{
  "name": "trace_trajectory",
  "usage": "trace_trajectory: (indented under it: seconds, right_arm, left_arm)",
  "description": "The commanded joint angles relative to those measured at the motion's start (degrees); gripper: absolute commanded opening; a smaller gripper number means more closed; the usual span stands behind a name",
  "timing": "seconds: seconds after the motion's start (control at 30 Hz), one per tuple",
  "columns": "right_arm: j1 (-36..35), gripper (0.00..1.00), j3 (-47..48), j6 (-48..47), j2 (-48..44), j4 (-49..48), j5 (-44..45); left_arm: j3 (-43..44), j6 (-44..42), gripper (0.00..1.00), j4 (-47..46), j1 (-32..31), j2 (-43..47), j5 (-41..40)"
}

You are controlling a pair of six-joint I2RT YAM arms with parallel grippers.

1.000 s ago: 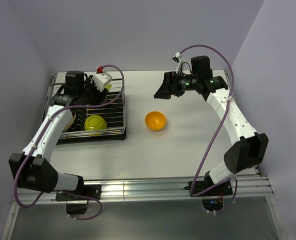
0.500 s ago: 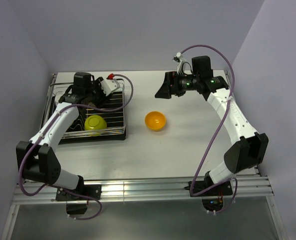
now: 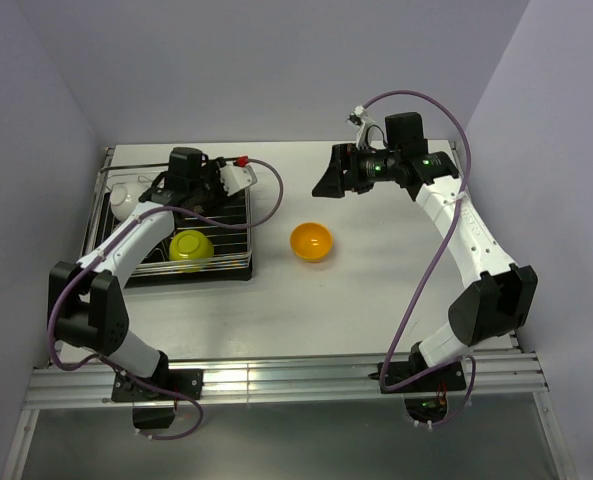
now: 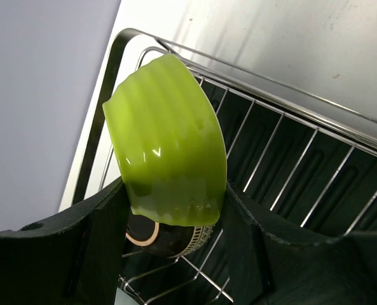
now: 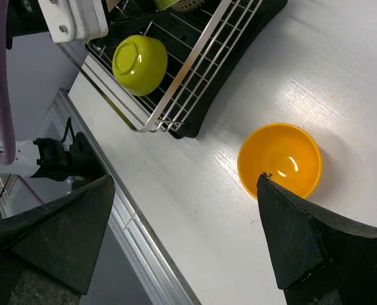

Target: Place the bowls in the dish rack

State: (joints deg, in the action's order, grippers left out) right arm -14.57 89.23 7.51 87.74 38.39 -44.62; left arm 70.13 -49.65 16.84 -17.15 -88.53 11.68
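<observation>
Left wrist: left gripper (image 4: 173,198) holds lime bowl (image 4: 166,140) edgewise to suit the dish rack (image 4: 104,95) tines. Right gripper (image 3: 322,184), open, waits at orange bowl's (image 3: 311,241) twelve o'clock.

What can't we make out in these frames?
- Top view: the left arm covers the left pincer and the green bowl it grips; the white bowl in the dish rack is partly hidden.
- Left wrist view: green bowl and fingers hide most of the dark bowl below.
- Right wrist view: the top edge cuts off the rack's far part.
- Total bowls racked: cannot tell.
</observation>
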Motion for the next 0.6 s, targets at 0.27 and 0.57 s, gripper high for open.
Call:
trace_trajectory:
  seconds: [0.27, 0.57]
  right_arm:
    - [0.86, 1.0, 1.74, -1.18, 0.76, 0.81, -0.82]
    - [1.21, 1.0, 1.82, -1.71, 1.11, 1.51, -1.08]
  left_arm:
    - [2.12, -2.39, 0.0, -4.98, -1.57, -3.75, -4.65]
    - [1.15, -1.5, 0.0, -5.94, -2.19, -2.61, -6.32]
